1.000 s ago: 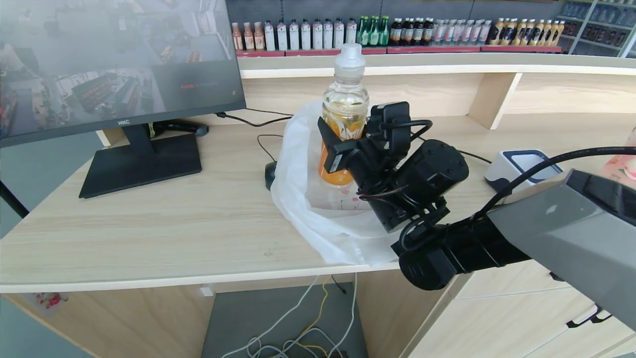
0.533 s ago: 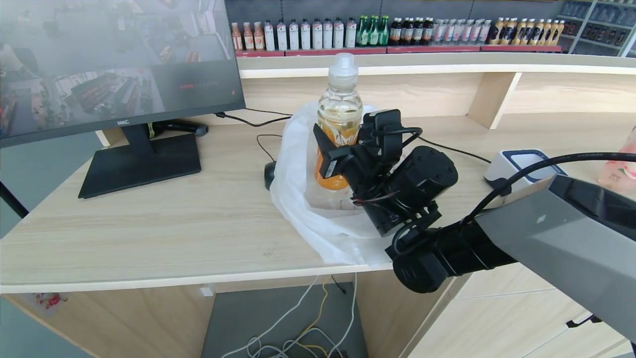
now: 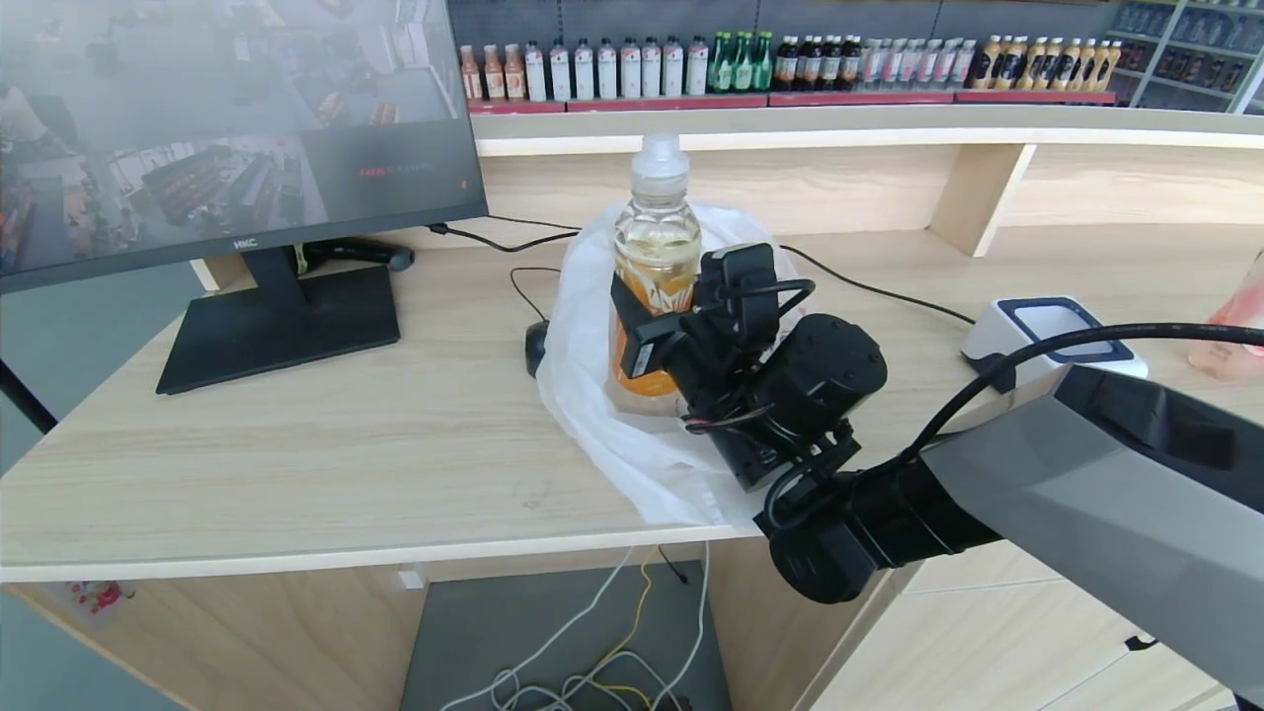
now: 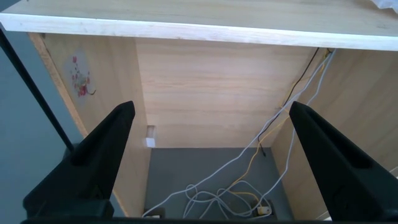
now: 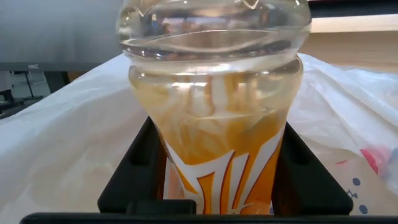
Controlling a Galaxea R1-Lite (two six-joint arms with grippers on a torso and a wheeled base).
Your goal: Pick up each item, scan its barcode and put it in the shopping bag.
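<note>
A clear drink bottle (image 3: 652, 247) with an orange label and a white cap stands upright in my right gripper (image 3: 660, 326), which is shut on its labelled middle. Bottle and gripper hang over the mouth of the white plastic shopping bag (image 3: 592, 405) lying on the wooden counter (image 3: 296, 454). In the right wrist view the bottle (image 5: 217, 124) sits between the black fingers (image 5: 134, 168) with the bag (image 5: 68, 137) behind it. My left gripper (image 4: 211, 162) is open below the counter's edge, with nothing between its fingers.
A barcode scanner (image 3: 1047, 331) sits on the counter to the right, with a pink bottle (image 3: 1234, 326) beyond it. A monitor (image 3: 217, 128) on a black stand occupies the left. A black mouse (image 3: 535, 348) lies to the left of the bag, with cables behind it. Shelves of bottles line the back.
My right gripper has carried the bottle down and to the left, lower over the bag's mouth. The left arm has not visibly moved.
</note>
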